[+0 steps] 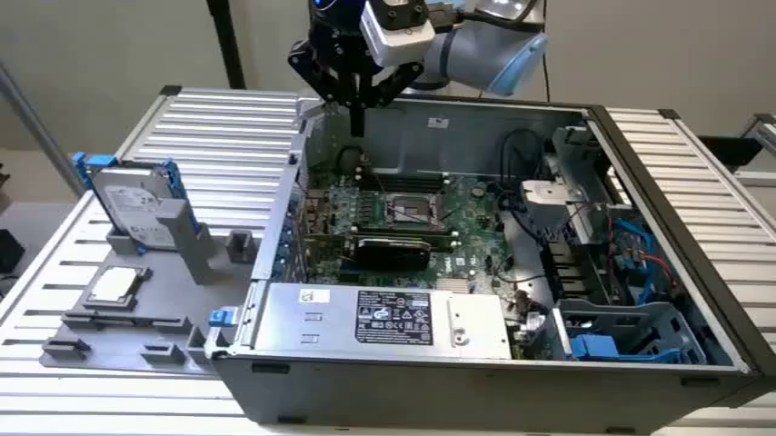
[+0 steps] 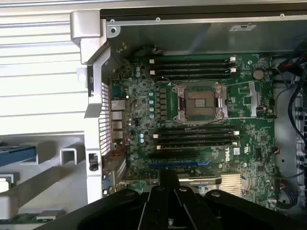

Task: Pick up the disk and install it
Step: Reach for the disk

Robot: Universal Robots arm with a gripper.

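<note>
An open grey metal computer case [image 1: 485, 404] stands under the gripper [image 1: 359, 130] on a ribbed white metal table [image 1: 218, 113]. Straight below the tool lies a green motherboard [image 2: 249, 127] with a square silver-framed processor socket [image 2: 200, 103] and black memory slots [image 2: 192, 67]. Farther from the tool sit a silver power supply box [image 1: 388, 318] and a blue plastic drive cage [image 1: 631, 341]. Well apart from the tool, outside the case, a small square silver chip [image 1: 113, 284] rests on a grey fixture tray [image 1: 182, 300].

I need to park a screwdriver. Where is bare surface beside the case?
Bare slatted table beyond the grey fixture, and beside the case at the exterior view's right. Crowded: the fixture holding the disk, the case interior.
</note>
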